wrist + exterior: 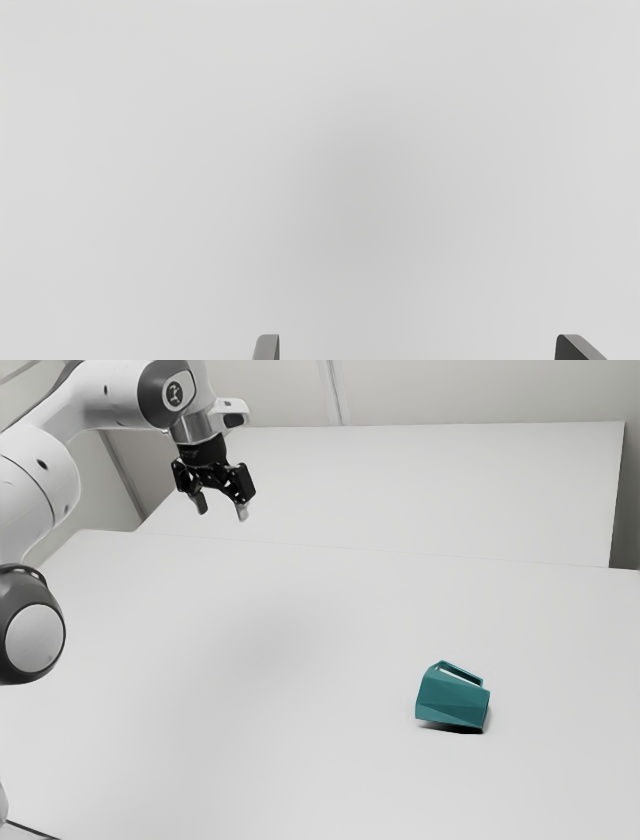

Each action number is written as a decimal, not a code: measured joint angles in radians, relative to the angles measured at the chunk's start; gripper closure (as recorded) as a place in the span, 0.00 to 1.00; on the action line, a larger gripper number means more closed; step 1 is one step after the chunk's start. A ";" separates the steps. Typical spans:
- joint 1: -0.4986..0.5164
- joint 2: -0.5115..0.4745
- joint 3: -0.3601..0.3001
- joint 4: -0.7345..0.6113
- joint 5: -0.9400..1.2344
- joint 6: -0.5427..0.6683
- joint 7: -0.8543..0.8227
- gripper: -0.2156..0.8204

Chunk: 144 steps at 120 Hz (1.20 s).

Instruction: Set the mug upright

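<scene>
Teal, likely stiff, the mug point(452, 701) is lying tipped, its handle point(463, 671) offering a hold; the end effector point(222, 513) is gaping.

The hand point(222, 512), fingers point(266, 348) wide apart, faces a shadowed table point(150, 150).

In the exterior view, a pale table point(300, 780) is stretching across the middle and bottom of the frame. Behind it, a broad white panel point(420, 490) is spanning the upper part, and a light grey wall point(480, 390) is standing along the top, a vertical seam point(335, 390) running down it near the centre. In the wrist view, soft grey shading point(360, 210) is lying around the middle of the frame.
</scene>
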 joint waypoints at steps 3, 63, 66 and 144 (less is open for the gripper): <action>0.000 0.000 0.000 0.000 -0.001 0.002 0.000 0.21; -0.084 -0.246 0.003 -0.545 -0.419 0.243 -0.001 0.21; -0.093 -0.249 0.003 -0.579 -0.466 0.263 0.002 0.21; -0.290 -0.042 -0.013 -0.771 -1.059 0.576 0.255 0.21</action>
